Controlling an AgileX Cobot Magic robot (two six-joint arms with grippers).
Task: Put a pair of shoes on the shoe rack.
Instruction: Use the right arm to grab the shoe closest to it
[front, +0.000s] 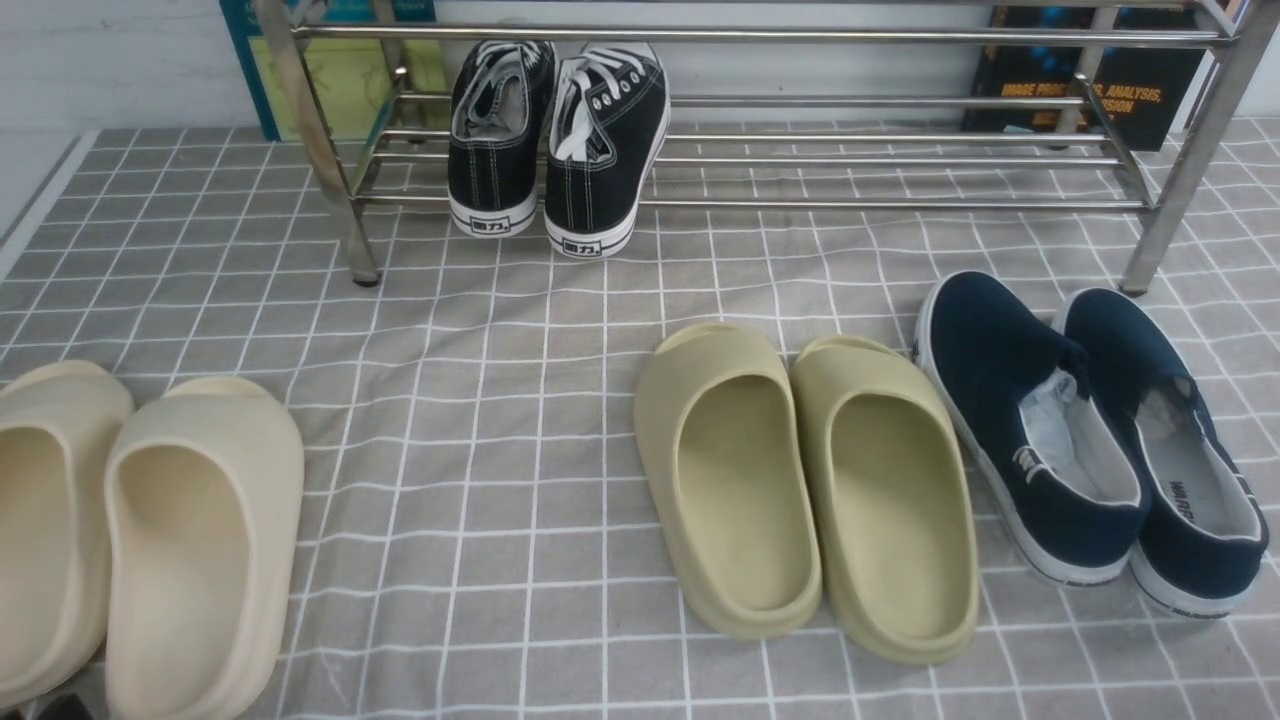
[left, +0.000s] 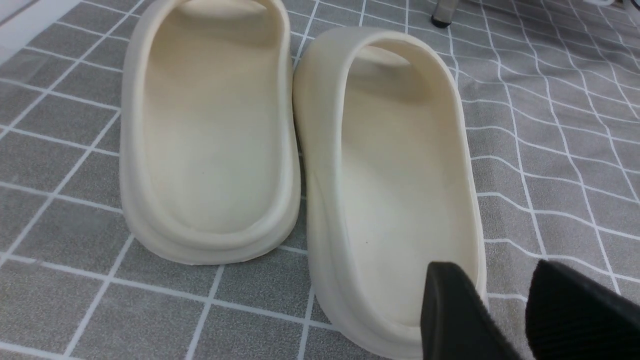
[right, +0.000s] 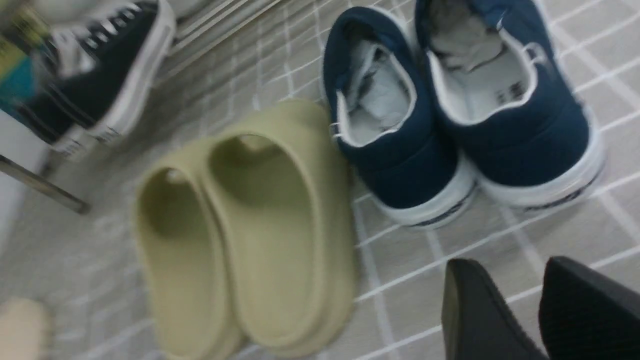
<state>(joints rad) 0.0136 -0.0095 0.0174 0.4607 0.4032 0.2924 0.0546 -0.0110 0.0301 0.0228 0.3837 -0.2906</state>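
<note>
The pair of shoes, two navy slip-ons with white soles, lies on the checked cloth at the right, one shoe (front: 1000, 370) beside the other (front: 1125, 350), toes towards the shoe rack (front: 900, 205). In the right wrist view the same two shoes (right: 400, 165) (right: 530, 140) lie a little ahead of my right gripper (right: 510, 280). It is open over bare cloth behind their heels, with nothing between its fingers. My left gripper (left: 500, 280) is open too, above the heel rim of a cream slide (left: 395, 165). Only a tip of my left gripper shows in the front view.
A pair of black lace-up sneakers (front: 550, 150) stands on the rack's left part. Olive slides (front: 800, 480) lie just left of the navy shoes. Cream slides (front: 150, 540) lie at the near left. Books (front: 1090, 90) lean behind the rack.
</note>
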